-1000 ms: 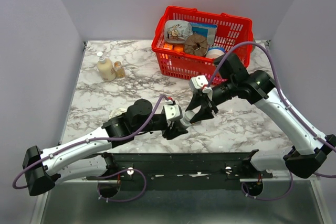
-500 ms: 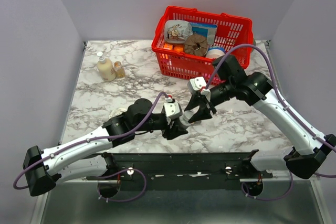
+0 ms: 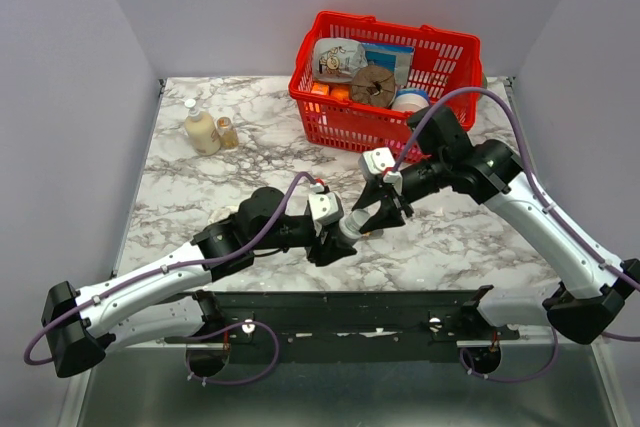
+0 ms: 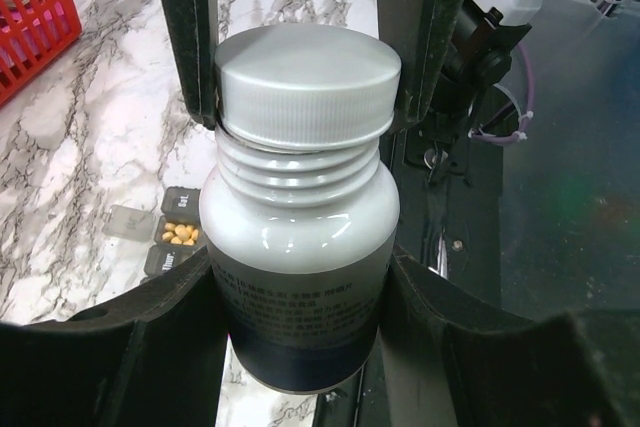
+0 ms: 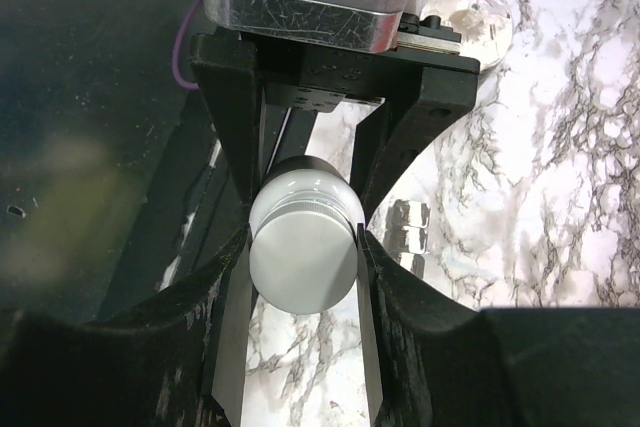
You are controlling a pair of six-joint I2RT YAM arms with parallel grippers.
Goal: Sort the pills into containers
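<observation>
Containers (image 4: 160, 244) for the sorting lie as a dark grey strip on the marble table (image 3: 250, 147), seen from the left wrist view just below and left of the raised bottle, close to the table's near edge. One compartment stands open with small yellow pills (image 4: 180, 235) in it, its lid flipped back beside it; closed compartments of the strip show on either side of the open one.

Above the strip, a white bottle (image 4: 300, 247) is held off the table between the two arms. The left gripper (image 4: 300, 297) is clamped on the bottle's body, a finger pressed to each side. The right gripper (image 5: 303, 257) is closed around the grey cap (image 5: 303, 259), its pads against the cap's ribbed rim. Below the cap the threaded neck shows.

At the back of the table, right of the middle, sits a red basket (image 3: 390, 122) full of packets and tins. Well apart, at the far left, stand a cream pump bottle (image 3: 202, 131) and a small amber jar (image 3: 227, 133), side by side.
</observation>
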